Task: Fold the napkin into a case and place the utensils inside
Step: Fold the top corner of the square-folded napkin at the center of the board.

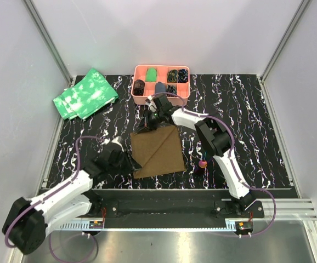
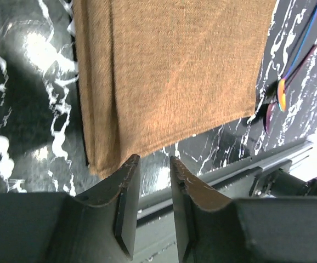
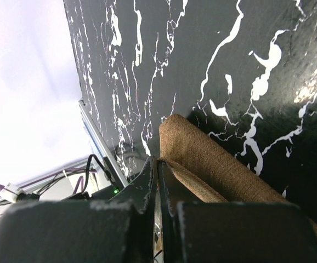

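The brown napkin (image 1: 161,153) lies flat in the middle of the table, with one layer folded over along a diagonal. My right gripper (image 1: 151,118) is at its far left corner and is shut on a lifted fold of the napkin (image 3: 213,159), as the right wrist view (image 3: 157,162) shows. My left gripper (image 1: 130,163) is at the near left corner, jaws slightly apart and empty, the tips (image 2: 154,162) just short of the napkin's edge (image 2: 169,71). The utensils (image 1: 202,164) lie right of the napkin, partly under the right arm; their stems show in the left wrist view (image 2: 296,60).
A pink compartment tray (image 1: 138,70) with small items stands at the back centre, just behind the right gripper. Green mottled cloths (image 1: 86,94) lie at the back left. The table's near edge and rail (image 2: 241,175) run just in front of the left gripper.
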`<state>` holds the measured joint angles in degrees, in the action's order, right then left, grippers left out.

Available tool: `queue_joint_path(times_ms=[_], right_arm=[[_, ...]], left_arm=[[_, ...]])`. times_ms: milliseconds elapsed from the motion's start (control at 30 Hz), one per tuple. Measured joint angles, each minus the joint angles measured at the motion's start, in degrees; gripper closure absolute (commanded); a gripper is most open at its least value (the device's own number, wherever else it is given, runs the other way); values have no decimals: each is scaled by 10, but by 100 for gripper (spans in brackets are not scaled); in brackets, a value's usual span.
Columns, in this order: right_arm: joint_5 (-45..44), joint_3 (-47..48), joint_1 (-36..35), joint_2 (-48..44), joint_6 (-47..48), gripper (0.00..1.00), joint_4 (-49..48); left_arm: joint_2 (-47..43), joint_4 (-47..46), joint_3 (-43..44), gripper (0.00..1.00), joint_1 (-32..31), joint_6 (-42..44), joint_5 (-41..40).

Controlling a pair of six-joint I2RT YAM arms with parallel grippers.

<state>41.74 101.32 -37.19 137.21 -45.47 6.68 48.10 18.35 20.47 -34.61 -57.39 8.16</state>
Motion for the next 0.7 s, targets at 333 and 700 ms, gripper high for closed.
queue_joint_path(times_ms=[333, 700], right_arm=[[5, 10, -2, 22, 0, 83, 3], [-2, 51, -4, 20, 29, 47, 70]], left_arm=[[91, -64, 30, 70, 0, 21, 4], [156, -93, 46, 71, 25, 47, 3]])
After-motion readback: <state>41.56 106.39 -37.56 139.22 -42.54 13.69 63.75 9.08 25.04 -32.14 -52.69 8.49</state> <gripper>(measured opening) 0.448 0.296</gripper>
